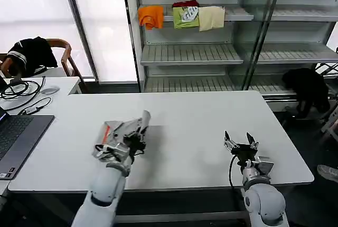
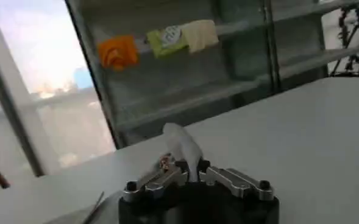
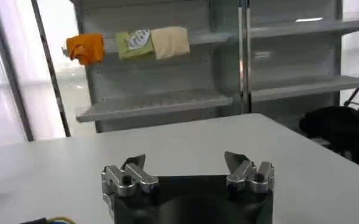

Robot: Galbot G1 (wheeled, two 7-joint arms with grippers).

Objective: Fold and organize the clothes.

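Jaws of the left gripper (image 1: 136, 141) are pinched together on a bunch of grey cloth: the left wrist view shows a peak of fabric sticking up between the two closed fingers. That cloth is the shirt (image 1: 120, 134), a crumpled grey bundle with an orange strip showing at its left side. It sits at the left-front part of the desk (image 1: 200, 126), wrapped partly over the gripper; whether it rests on the surface or hangs just above it I cannot tell.

Jaws of the right gripper (image 1: 241, 144) stand wide apart and hold nothing. That arm waits over the right-front part of the desk, well apart from the shirt.

I judge the step in hand to be carrying or dragging the shirt to a spot on the desk, either to spread it for folding or to set it down; the bundle is not a neat rectangle yet.

The next move likely calls for lowering the cloth flat and then letting go without pulling the layers askew, with the right gripper brought over to help.

As it lies, the bundle's long axis runs diagonally, from the orange strip at front-left to a pointed tip aimed back and right, toward the shelves (image 1: 190, 53).
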